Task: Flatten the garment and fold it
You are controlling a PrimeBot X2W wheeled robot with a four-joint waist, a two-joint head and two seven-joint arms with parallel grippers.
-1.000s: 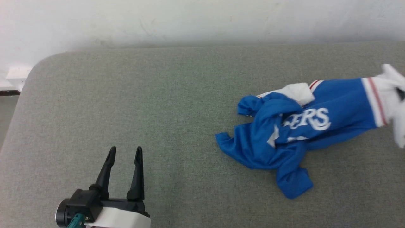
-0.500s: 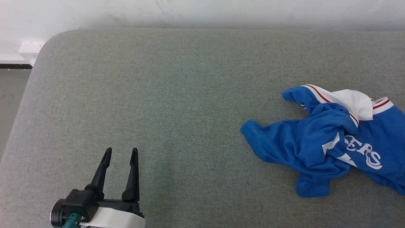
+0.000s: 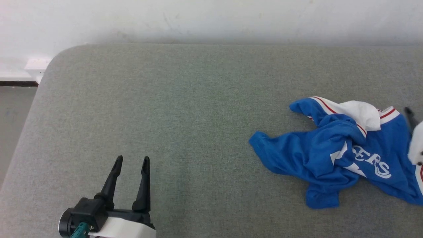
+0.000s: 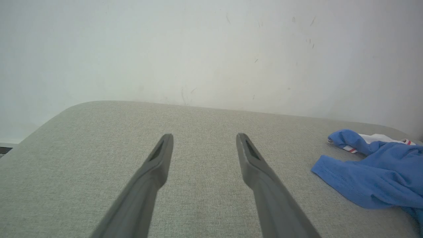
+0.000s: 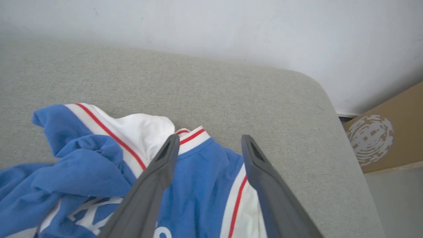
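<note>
Head view, left gripper: the left gripper [image 3: 132, 160], two long dark fingers on a black base with a pale forearm, sits at the lower left of the frame. Its fingers stand apart with only bare cloth between them; it holds nothing.
Head view, garment: the garment [image 3: 317, 155], a bright blue jersey T-shirt with white, red-striped trim and white "ERS" lettering, lies crumpled at the right of the frame, running off the right edge.
Head view, surface: a grey-green fabric-covered padded surface [image 3: 165, 99] with a rounded corner carries the garment, below a white wall [image 3: 211, 19].
Head view, right arm: a dark finger and a pale forearm show at the right edge, over the garment's white trim.
Left wrist view, left gripper: fingers spread wide above the surface, touching nothing.
Left wrist view, garment: at the right edge of the frame, well apart from the fingers.
Right wrist view, right gripper: the right gripper [image 5: 210, 138] has its fingers spread wide, and no fold is pinched between them.
Right wrist view, garment: under the fingers, filling the lower left.
Right wrist view, box: a brown cardboard box [image 5: 380, 142] with a white print stands at the right edge.
</note>
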